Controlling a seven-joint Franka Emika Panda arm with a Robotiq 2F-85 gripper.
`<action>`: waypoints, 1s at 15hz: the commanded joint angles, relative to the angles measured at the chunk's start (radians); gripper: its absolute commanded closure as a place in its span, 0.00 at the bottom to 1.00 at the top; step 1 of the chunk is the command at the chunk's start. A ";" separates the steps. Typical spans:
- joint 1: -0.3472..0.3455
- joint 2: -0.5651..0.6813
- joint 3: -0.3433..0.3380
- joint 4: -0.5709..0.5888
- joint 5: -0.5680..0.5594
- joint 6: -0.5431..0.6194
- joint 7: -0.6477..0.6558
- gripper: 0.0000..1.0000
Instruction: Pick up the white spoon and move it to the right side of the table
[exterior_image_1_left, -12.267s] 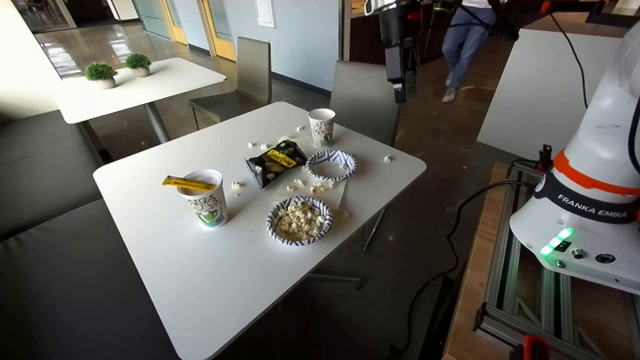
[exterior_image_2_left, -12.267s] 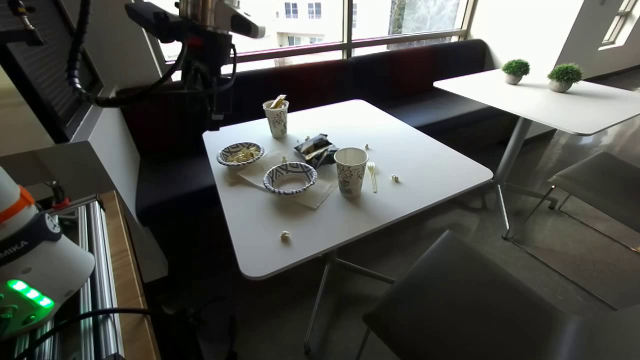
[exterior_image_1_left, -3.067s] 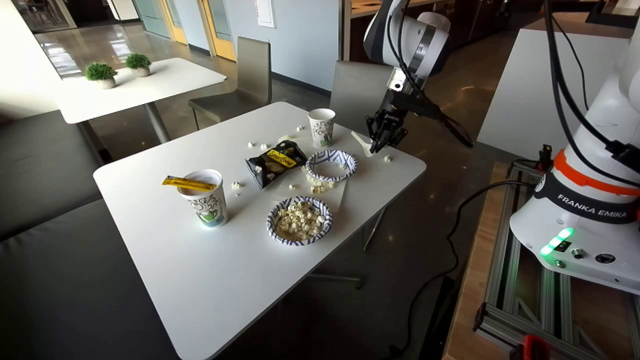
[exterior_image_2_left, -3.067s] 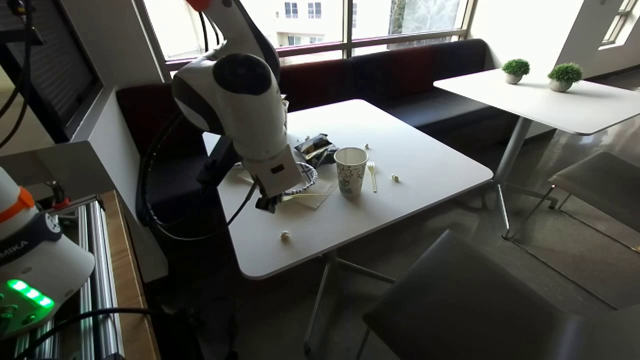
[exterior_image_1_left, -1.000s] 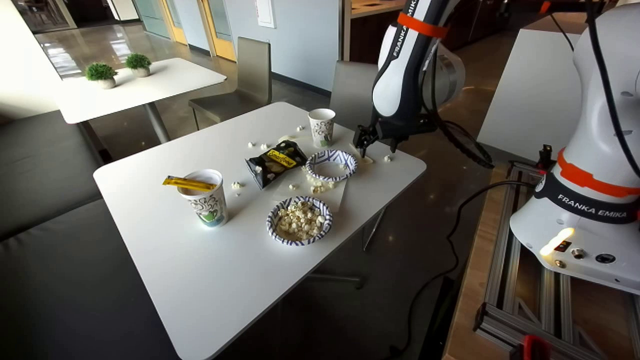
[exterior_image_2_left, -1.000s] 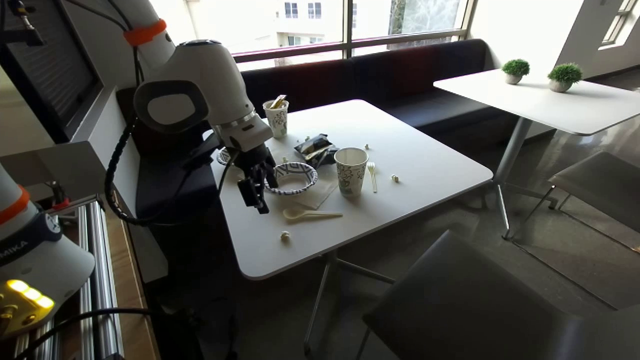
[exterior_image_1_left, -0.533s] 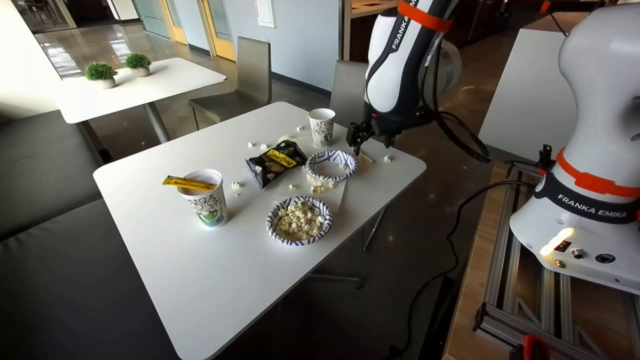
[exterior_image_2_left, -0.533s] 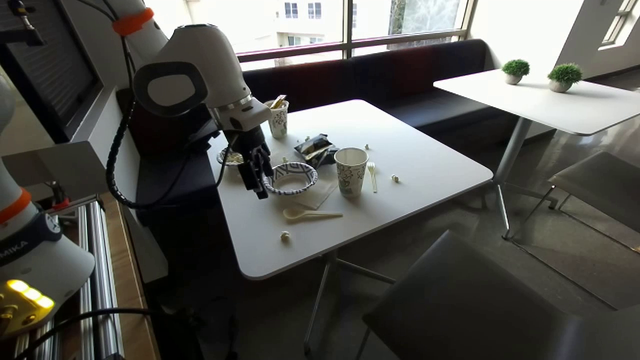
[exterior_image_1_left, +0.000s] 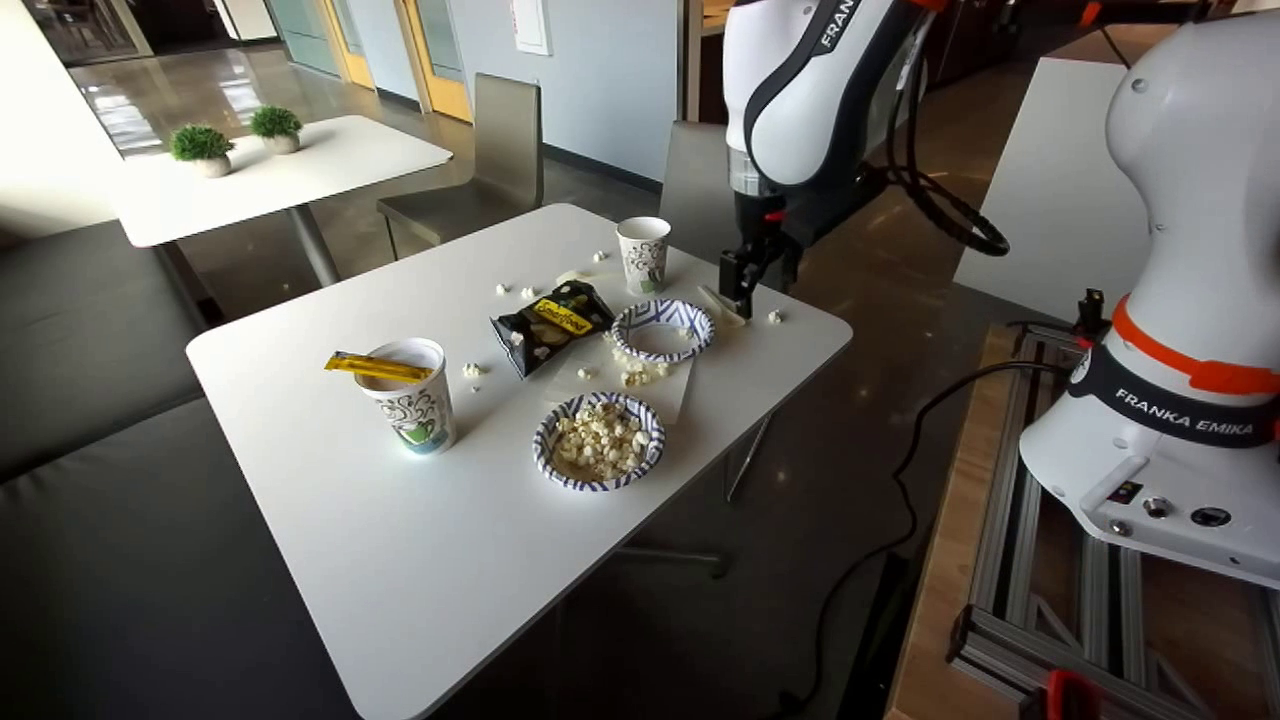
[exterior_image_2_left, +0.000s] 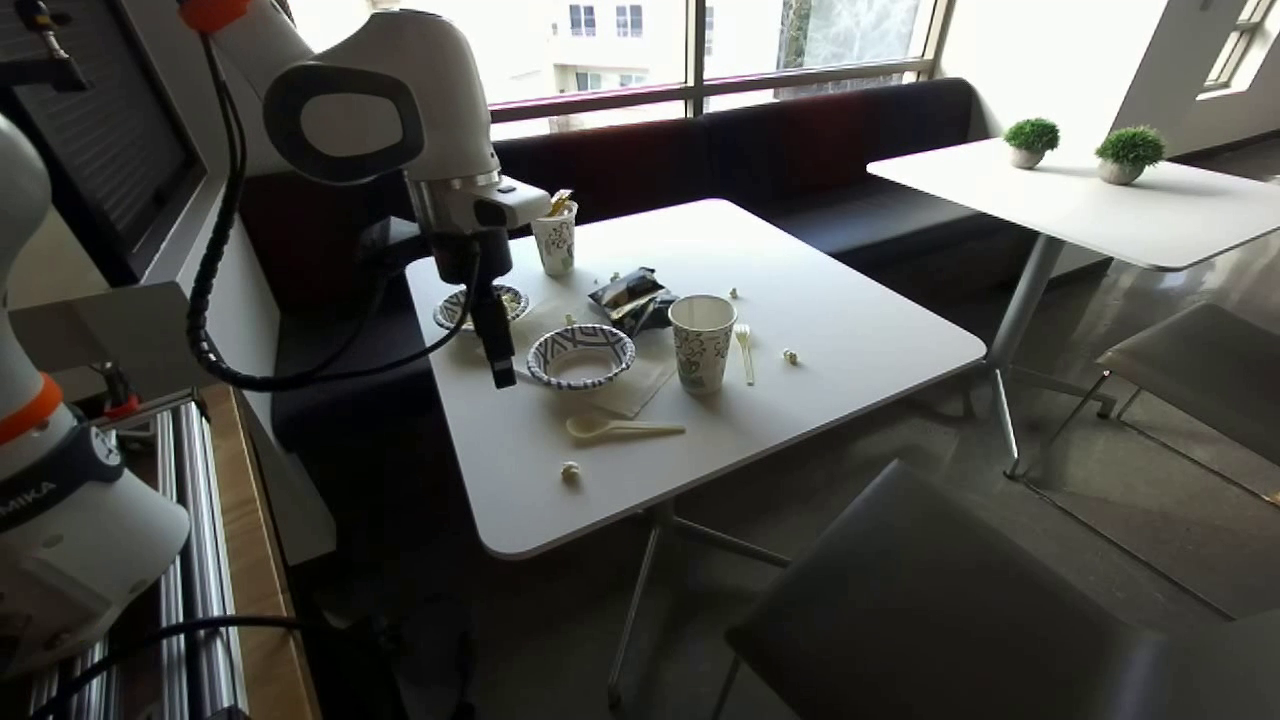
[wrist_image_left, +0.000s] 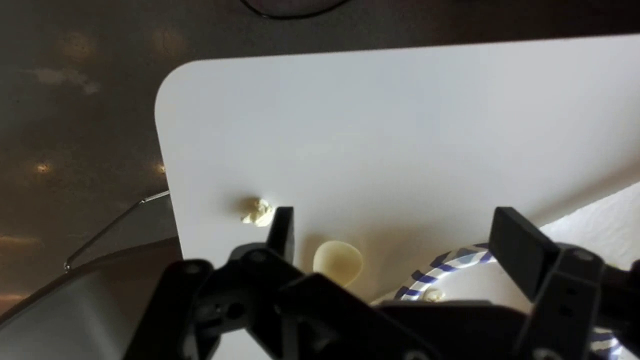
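Observation:
The white spoon (exterior_image_2_left: 620, 429) lies flat on the white table (exterior_image_2_left: 850, 325), near a corner, beside the blue-patterned bowl. Its pale scoop also shows in the wrist view (wrist_image_left: 339, 260), between the finger lines. Its handle there is mostly hidden behind the gripper. In an exterior view the spoon (exterior_image_1_left: 716, 300) is partly hidden by the finger. My gripper (wrist_image_left: 393, 220) is open and empty, with its fingers wide apart. It hangs above the table next to the blue-patterned bowl in both exterior views (exterior_image_1_left: 738, 300) (exterior_image_2_left: 504, 378), apart from the spoon.
A bowl with few popcorn pieces (exterior_image_2_left: 580, 383) sits close to my gripper. A popcorn piece (wrist_image_left: 259, 212) lies near the spoon. A paper cup (exterior_image_1_left: 645, 262), snack bag (exterior_image_1_left: 555, 325), full popcorn bowl (exterior_image_1_left: 600, 482), fork (exterior_image_2_left: 744, 352) and second cup (exterior_image_1_left: 415, 410) stand or lie around.
12 seconds ago the spoon lay by the full popcorn bowl. 3 seconds ago it was at my fingertips; now it rests near the corner. My gripper is lower than 12 seconds ago and now points almost straight down.

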 joint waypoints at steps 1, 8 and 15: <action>0.235 -0.024 -0.222 0.006 -0.009 -0.061 -0.173 0.00; 0.713 0.155 -0.605 0.004 0.375 -0.177 -0.537 0.00; 0.586 0.140 -0.479 0.020 0.383 -0.161 -0.531 0.00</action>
